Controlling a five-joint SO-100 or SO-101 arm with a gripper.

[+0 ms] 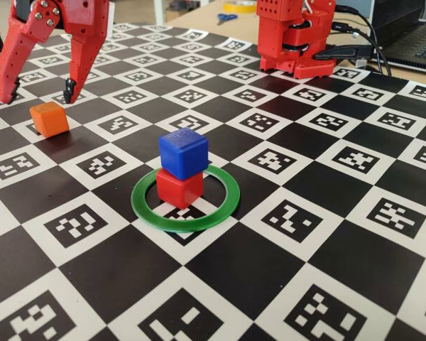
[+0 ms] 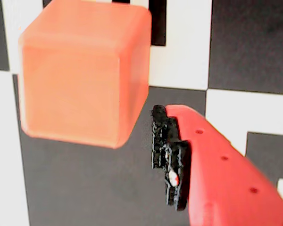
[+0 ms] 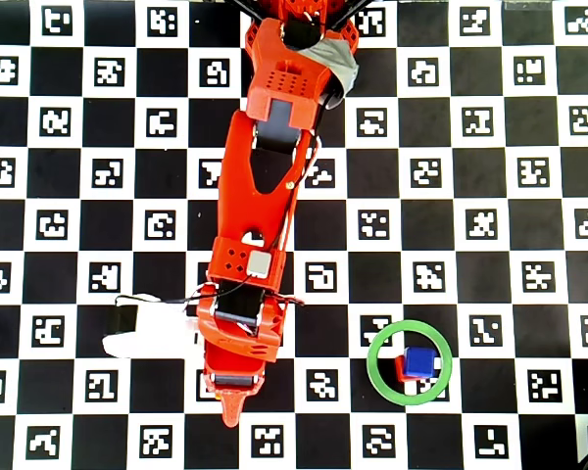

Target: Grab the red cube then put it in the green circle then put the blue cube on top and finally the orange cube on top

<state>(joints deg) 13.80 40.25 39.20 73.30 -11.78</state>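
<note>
With your gripper (image 1: pixel 41 91) open just behind the orange cube (image 1: pixel 49 118) (well left of the green circle (image 1: pixel 187 199) in the fixed view), a careless descent could knock it aside.

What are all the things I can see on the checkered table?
orange cube: one, orange, on the board at far left in the fixed view, alone.
red cube: one, red, inside the green circle.
blue cube: one, blue, stacked on the red cube.
green circle: one, green ring, flat on the board.
checkered board: one, black and white with markers.
scissors: one, blue handles, far desk.
arm: one, red.
pincer: one, red, open, just behind the orange cube.
</note>
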